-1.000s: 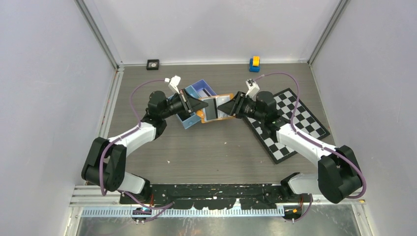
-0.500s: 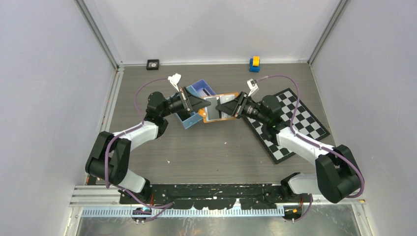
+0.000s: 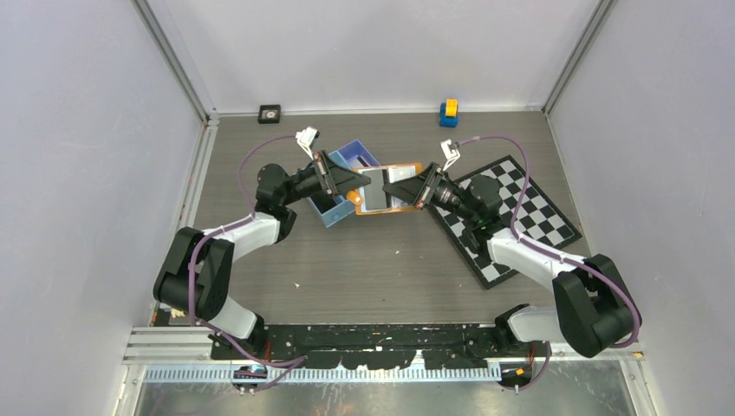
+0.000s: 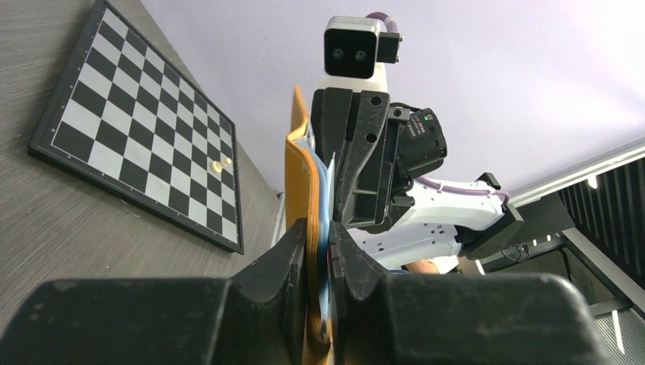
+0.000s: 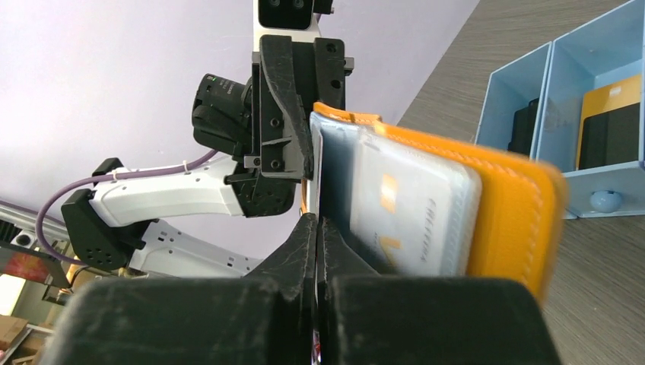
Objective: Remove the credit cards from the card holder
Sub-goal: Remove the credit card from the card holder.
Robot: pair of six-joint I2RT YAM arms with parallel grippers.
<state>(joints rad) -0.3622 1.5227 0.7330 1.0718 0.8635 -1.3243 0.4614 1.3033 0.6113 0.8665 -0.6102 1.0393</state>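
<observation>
Jaws of the right gripper (image 5: pixel 316 222) have just pinched shut on a card (image 5: pixel 333 179) while the left gripper (image 4: pixel 320 233) clamps the holder (image 5: pixel 517 205), so extraction can likely begin.

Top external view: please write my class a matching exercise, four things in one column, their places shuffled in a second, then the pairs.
1 orange leather-look card holder
2 black-and-white chequered board
3 light blue plastic compartment tray
4 small yellow-and-blue block

A lying flat on the right
B at the far edge
C clamped in the left pincer
D beneath the left pincer

Pairs: 1-C, 2-A, 3-D, 4-B
</observation>
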